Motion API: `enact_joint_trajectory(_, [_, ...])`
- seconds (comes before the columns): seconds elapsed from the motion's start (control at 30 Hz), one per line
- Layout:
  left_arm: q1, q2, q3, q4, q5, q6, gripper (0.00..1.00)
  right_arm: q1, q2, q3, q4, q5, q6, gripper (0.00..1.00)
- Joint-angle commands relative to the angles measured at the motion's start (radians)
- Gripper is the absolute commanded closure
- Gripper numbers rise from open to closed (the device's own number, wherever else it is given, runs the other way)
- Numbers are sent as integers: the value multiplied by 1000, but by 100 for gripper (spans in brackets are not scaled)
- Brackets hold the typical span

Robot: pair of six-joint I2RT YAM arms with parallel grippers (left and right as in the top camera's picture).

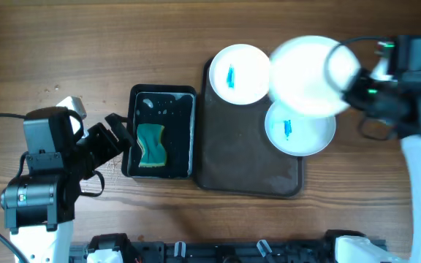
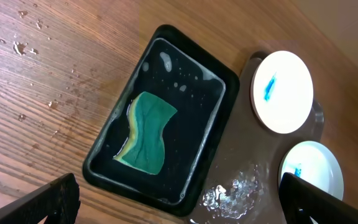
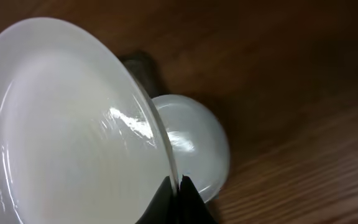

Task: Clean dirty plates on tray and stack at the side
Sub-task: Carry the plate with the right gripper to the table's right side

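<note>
A plain white plate [image 1: 307,76] hangs tilted above the right side of the brown tray [image 1: 243,157]. My right gripper [image 1: 346,82] is shut on its rim. In the right wrist view the fingertips [image 3: 179,185] pinch the rim of that plate [image 3: 67,124], with another plate [image 3: 197,144] showing below it. Two plates with blue smears lie on the tray, one at the back [image 1: 238,73] and one on the right [image 1: 300,128]. My left gripper [image 1: 121,136] stands open and holds nothing, at the left edge of the black tray [image 1: 162,172].
The black tray [image 2: 224,112] holds water and a teal sponge [image 2: 146,132], just left of the brown tray [image 2: 241,186], which has a wet patch. Water drops dot the wood left of the black tray. Both smeared plates [image 2: 283,90] [image 2: 309,171] show in the left wrist view.
</note>
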Motion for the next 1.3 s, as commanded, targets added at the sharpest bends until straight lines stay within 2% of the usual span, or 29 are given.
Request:
enact_joint_trajectory(0.0, [3,1,17,2,11,13,0,-287,50,-95,27,-60,-44,96])
enact_joint_trajectory(0.2, [3,1,17,2,11,13,0,-604,170,-207,139,-63,-37,96])
enact_joint_trajectory(0.37, [3,1,17,2,11,13,0,-692,279,-272,196,-62,-39,96])
enact_joint_trajectory(0.5, [3,1,17,2,11,13,0,-687,340,-340,227,15,-39,96])
enact_joint_trajectory(0.67, [3,1,17,2,11,13,0,-622,345,-474,308,16,-40,96])
enact_joint_trajectory(0.8, [3,1,17,2,11,13,0,-517,345,-563,379,16,-32,96])
enact_joint_trajectory(0.97, [3,1,17,2,11,13,0,-371,340,-572,391,57,-35,96])
enact_joint_trajectory(1.0, [3,1,17,2,11,13,0,-352,336,-571,388,80,-20,82])
enact_joint_trajectory(1.03, [3,1,17,2,11,13,0,-341,330,-568,381,94,-2,64])
enact_joint_trajectory(1.07, [3,1,17,2,11,13,0,-334,319,-564,377,95,6,55])
enact_joint_trajectory(1.1, [3,1,17,2,11,13,0,-330,306,-556,372,87,12,52])
enact_joint_trajectory(1.27, [3,1,17,2,11,13,0,-327,151,-524,350,-50,-43,49])
